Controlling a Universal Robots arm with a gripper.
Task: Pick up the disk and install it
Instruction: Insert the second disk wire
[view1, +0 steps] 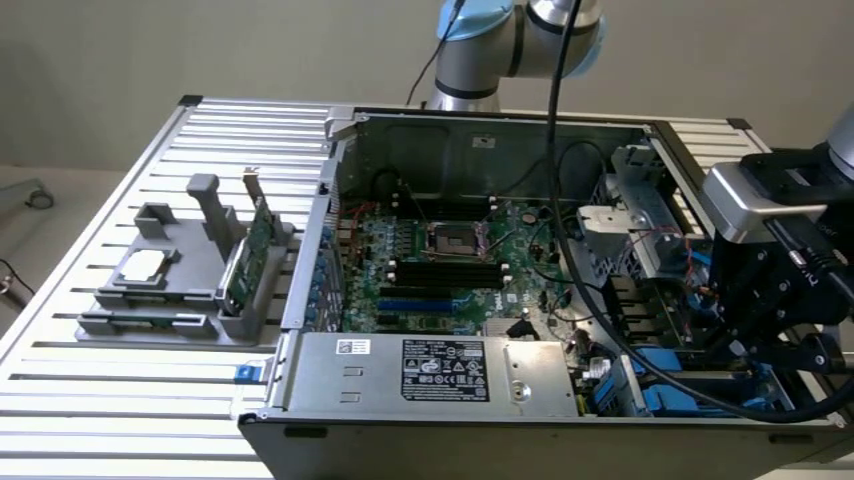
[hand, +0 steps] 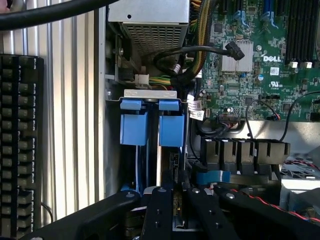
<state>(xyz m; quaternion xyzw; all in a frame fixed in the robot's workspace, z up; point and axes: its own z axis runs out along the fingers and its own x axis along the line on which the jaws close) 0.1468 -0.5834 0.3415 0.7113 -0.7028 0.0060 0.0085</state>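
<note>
A slatted aluminium bench (view1: 80, 380) carries an open metal computer case (view1: 494, 140), both seen in part in the exterior view. The wrist view looks into the drive bay. Beside two bright blue plastic carriers (hand: 134, 129), the black claw (hand: 175, 192) pinches a thin edge-on slab, seemingly the disk (hand: 175, 202). Installing appears to be the step in hand, and seating calls for staying square to the slot.

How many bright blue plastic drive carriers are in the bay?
2: a carrier nearer the slatted metal table, a carrier nearer the green motherboard. Others may be hidden.
</note>
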